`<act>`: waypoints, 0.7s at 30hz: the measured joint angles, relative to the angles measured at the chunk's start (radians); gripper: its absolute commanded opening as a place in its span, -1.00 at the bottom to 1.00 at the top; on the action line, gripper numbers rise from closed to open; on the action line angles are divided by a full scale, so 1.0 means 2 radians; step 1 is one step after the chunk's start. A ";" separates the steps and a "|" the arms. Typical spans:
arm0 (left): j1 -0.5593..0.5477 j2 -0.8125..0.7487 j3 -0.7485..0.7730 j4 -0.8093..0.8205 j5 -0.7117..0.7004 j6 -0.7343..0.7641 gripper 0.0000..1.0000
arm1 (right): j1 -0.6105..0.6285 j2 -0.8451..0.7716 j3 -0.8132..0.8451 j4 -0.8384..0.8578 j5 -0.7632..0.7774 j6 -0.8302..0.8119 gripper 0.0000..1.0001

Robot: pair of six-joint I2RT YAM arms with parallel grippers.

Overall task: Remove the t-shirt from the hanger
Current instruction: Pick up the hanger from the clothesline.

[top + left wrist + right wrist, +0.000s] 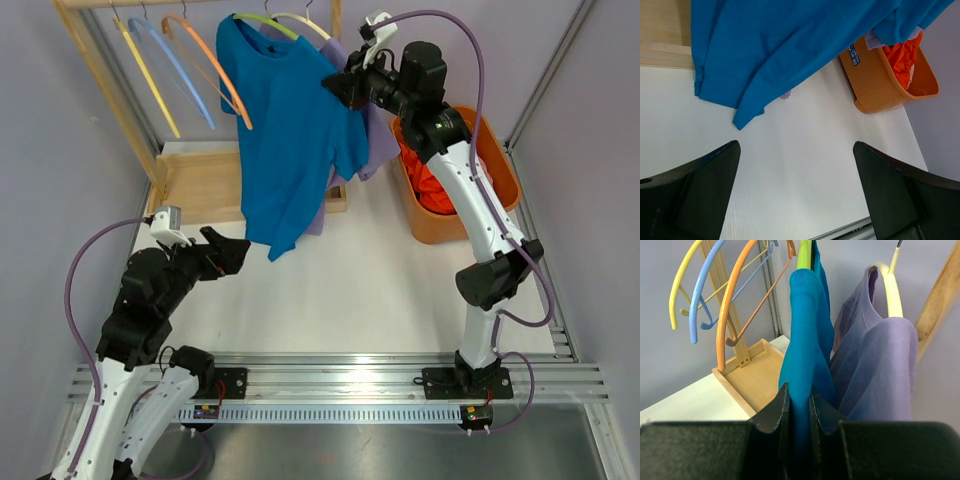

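While the one white table (pixel 380 290) fills most of the overhead view (smooth, matte, nothing fancy), the one wooden rack (pixel 205 185) at its far left comes next. It's pale timber with square posts, a flat tray-like base and a rail across the top.

Two arms, white shells with black joints, one on each side.

Two shirts hang from the rail and touch each other. The blue t-shirt (pixel 290 140) is soft knit, draping in long folds with its hem down near the table. The lilac shirt (pixel 375 150) sits just behind it on the right.

One orange tub (pixel 440 228), smooth plastic with rounded corners, stands right of the rack with crumpled orange cloth (pixel 430 185) inside.

Five hangers, all thin and curved, plastic by the look of them. The yellow hanger (pixel 150 85), light-blue hanger (pixel 185 75) and orange hanger (pixel 215 70) are bare. The green hanger (pixel 265 22) carries the blue t-shirt and the cream hanger (pixel 305 25) carries the lilac one.

Two grippers, black with wedge-shaped fingers. The right gripper (pixel 799 400) is up at the blue t-shirt's sleeve side, jaws squeezed narrow with a fold of blue fabric pinched between them. The left gripper (pixel 796 170) hangs well above the table near the hem, not touching it, jaws spread wide with nothing between them.
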 measured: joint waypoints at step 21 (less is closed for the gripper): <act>0.000 -0.033 0.006 0.014 0.080 0.088 0.97 | -0.091 -0.196 -0.247 -0.106 -0.223 -0.123 -1.00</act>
